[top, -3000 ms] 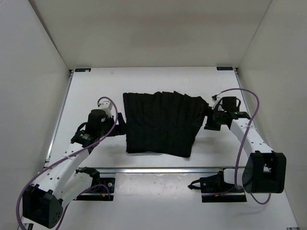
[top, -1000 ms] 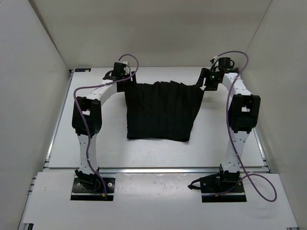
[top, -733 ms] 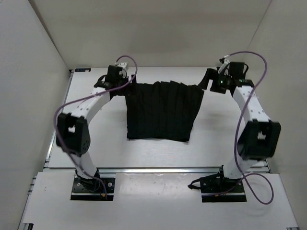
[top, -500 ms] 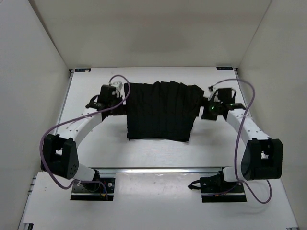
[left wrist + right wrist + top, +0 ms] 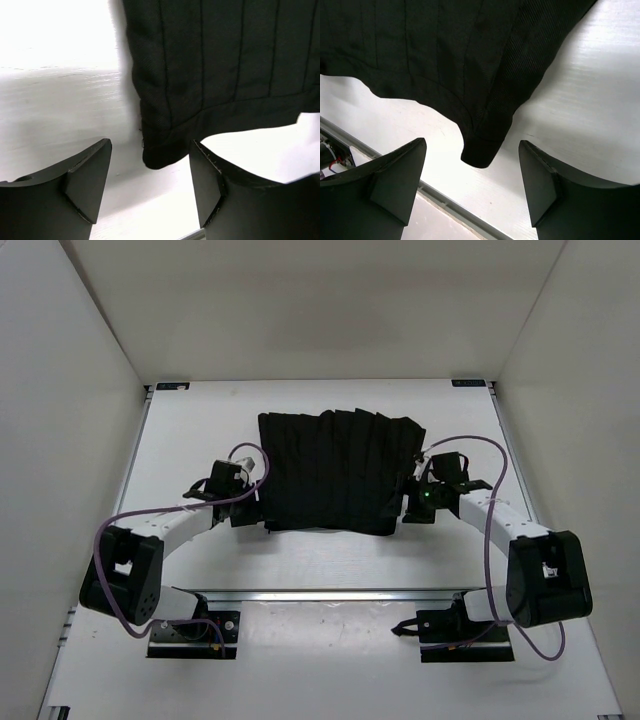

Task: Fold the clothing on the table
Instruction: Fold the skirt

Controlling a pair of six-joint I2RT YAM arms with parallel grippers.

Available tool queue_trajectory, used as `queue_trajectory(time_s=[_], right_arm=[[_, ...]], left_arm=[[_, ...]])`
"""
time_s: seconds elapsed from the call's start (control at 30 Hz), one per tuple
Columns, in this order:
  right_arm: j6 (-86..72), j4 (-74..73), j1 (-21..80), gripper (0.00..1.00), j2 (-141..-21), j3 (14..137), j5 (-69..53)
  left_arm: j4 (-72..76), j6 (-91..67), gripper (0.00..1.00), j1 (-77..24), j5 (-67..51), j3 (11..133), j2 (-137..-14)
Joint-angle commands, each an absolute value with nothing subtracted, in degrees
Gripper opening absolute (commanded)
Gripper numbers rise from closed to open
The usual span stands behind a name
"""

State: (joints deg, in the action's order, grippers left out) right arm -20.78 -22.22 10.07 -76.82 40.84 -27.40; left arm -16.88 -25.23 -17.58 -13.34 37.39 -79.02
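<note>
Noting both arms back from the far edge: your left gripper (image 5: 150, 150) and right gripper (image 5: 472, 145) now straddle the near corners of the clothing (image 5: 335, 470), jaws apart, nothing gripped; fold pending.

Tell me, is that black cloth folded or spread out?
Spread flat: the clothing lies as one broad sheet on the table; whether doubled over, cannot tell.

A matte white back wall (image 5: 320, 310) meets a plain white left wall (image 5: 60, 370) and right wall (image 5: 585, 350); soft, even light casts faint shadows.
</note>
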Motion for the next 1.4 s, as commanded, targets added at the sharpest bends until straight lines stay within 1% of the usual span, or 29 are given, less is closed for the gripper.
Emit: queue_trajectory(time_s=[0.0, 0.07, 0.13, 0.17, 0.2, 0.27, 0.3, 0.37, 0.43, 0.5, 0.53, 0.57, 0.6, 0.63, 0.67, 0.87, 1.03, 1.1, 1.23, 1.37], right_arm=[[-21.2, -18.9, 10.6, 0.71, -77.6, 41.9, -27.2], [-21.6, -18.6, 11.1, 0.7, -78.9, 41.5, -26.8], [-21.8, -17.7, 11.7, 0.68, -79.5, 40.3, -27.2], [-22.1, -17.4, 11.3, 0.66, -80.1, 40.3, -27.7], [-22.6, -17.1, 11.3, 0.63, -80.4, 40.2, -27.9], [-22.9, -17.5, 11.4, 0.51, -81.0, 40.3, -27.9], [-23.0, -17.3, 11.4, 0.48, -81.6, 40.2, -28.0], [-23.6, -17.6, 12.4, 0.4, -81.1, 39.8, -28.4], [-24.0, -17.5, 12.7, 0.39, -80.9, 39.9, -27.6], [-24.5, -17.1, 12.7, 0.35, -80.8, 39.0, -27.9], [-24.7, -16.4, 13.0, 0.3, -80.6, 38.6, -28.1], [-25.5, -16.5, 12.7, 0.23, -81.0, 37.9, -28.6], [-25.7, -16.0, 12.5, 0.1, -80.7, 37.6, -28.8], [-25.4, -16.1, 12.4, 0.03, -81.0, 37.6, -28.7], [-26.0, -16.3, 12.6, 0.0, -81.0, 37.4, -28.5], [-25.3, -18.8, 12.6, 0.0, -80.0, 38.5, -28.2], [-22.9, -21.8, 8.9, 0.0, -73.5, 38.8, -27.6], [-22.4, -22.4, 6.1, 0.0, -71.4, 37.5, -27.8], [-21.6, -22.2, 2.3, 0.0, -68.1, 35.1, -28.5], [-21.2, -20.1, 1.9, 0.0, -70.3, 36.5, -29.4]], left_arm=[[-11.2, -27.7, 0.74, -17.3, -16.6, 35.7, -77.4], [-9.8, -28.0, 0.72, -17.2, -17.1, 34.8, -78.2], [-10.5, -27.5, 0.66, -18.0, -17.0, 35.2, -79.1], [-10.6, -27.7, 0.64, -17.8, -17.0, 35.3, -79.5], [-11.0, -27.2, 0.64, -18.0, -16.5, 35.4, -79.5], [-11.7, -27.1, 0.61, -17.7, -16.4, 35.8, -79.9], [-11.9, -26.8, 0.6, -17.4, -16.4, 35.9, -79.7], [-12.0, -26.6, 0.57, -17.3, -17.1, 35.9, -80.2], [-12.1, -26.3, 0.55, -17.5, -17.3, 36.7, -80.9], [-12.1, -26.4, 0.52, -17.9, -17.6, 36.9, -81.4], [-12.3, -25.9, 0.46, -17.8, -17.7, 37.2, -81.9], [-12.6, -26.3, 0.38, -18.1, -17.9, 37.1, -82.4], [-12.4, -26.3, 0.33, -17.8, -18.1, 37.0, -82.9], [-12.7, -26.2, 0.16, -18.0, -17.8, 37.4, -82.9], [-13.4, -26.0, 0.0, -17.5, -17.8, 37.7, -83.4], [-18.0, -24.1, 0.0, -18.0, -16.4, 41.7, -84.2], [-21.5, -21.9, 0.0, -19.4, -12.7, 43.3, -77.7], [-21.6, -21.7, 0.0, -19.2, -10.6, 42.0, -74.9], [-21.7, -22.8, 0.0, -18.0, -11.3, 38.2, -70.6], [-20.1, -24.2, 0.0, -18.0, -11.2, 36.8, -69.3]])
